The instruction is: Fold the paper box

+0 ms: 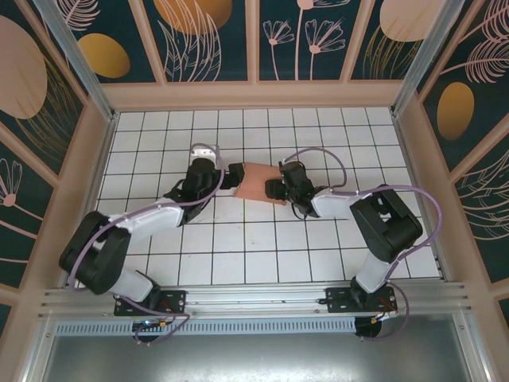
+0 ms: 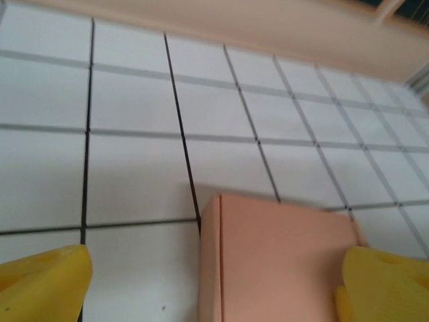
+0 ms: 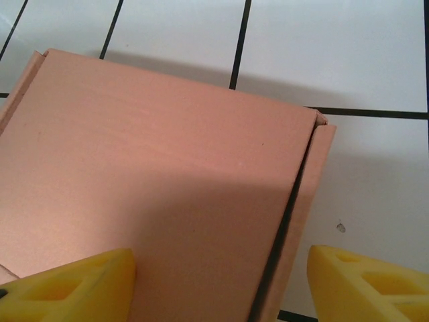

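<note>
A: Left jaws, right jaws: both open, one at each end of the paper box (image 1: 256,181), gripping nothing.
B: Location, status?
A: Table (image 1: 238,255) centre, slightly far. Box formed; one end flap (image 3: 310,188) seemingly gapes, probably needs tucking.

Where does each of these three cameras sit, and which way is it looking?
Top external: above and behind, looking down at the tiled table; left arm and right arm flank the paper box.
Left wrist: low, facing across the tiles over the box's end; yellow fingers.
Right wrist: close above the box's top; yellow fingers.
All three share the box.
</note>
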Tool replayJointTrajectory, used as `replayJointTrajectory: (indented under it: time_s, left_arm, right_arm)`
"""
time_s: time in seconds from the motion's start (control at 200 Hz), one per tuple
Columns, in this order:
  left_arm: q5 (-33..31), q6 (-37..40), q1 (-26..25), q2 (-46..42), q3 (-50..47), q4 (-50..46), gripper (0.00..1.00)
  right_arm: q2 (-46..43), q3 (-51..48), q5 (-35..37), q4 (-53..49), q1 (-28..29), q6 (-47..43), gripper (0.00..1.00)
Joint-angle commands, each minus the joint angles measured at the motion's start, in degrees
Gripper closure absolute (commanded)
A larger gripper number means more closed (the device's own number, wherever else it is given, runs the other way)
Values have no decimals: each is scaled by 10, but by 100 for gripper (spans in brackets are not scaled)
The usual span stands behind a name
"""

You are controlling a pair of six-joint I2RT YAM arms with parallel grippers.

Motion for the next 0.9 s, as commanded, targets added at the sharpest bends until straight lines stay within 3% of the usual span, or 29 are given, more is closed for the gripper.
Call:
replayJointTrajectory:
  time_s: [0.0,0.365,0.545,0.891]
  left_arm:
    - [58,-20,4,51,46,-78,9]
    - [174,-45,38,147,98,-69,38]
    - [228,-38,48,178,113,-74,49]
    - [236,-43,57,193,110,-70,66]
  right_arm:
    - [-14,-17,16,8,-2,-12,31]
    - [-105,-78,-130,97,-59,50,32]
    - [-111,-89,-143,107,-67,53,32]
    - [-109,-91,-148,107,-68,57,32]
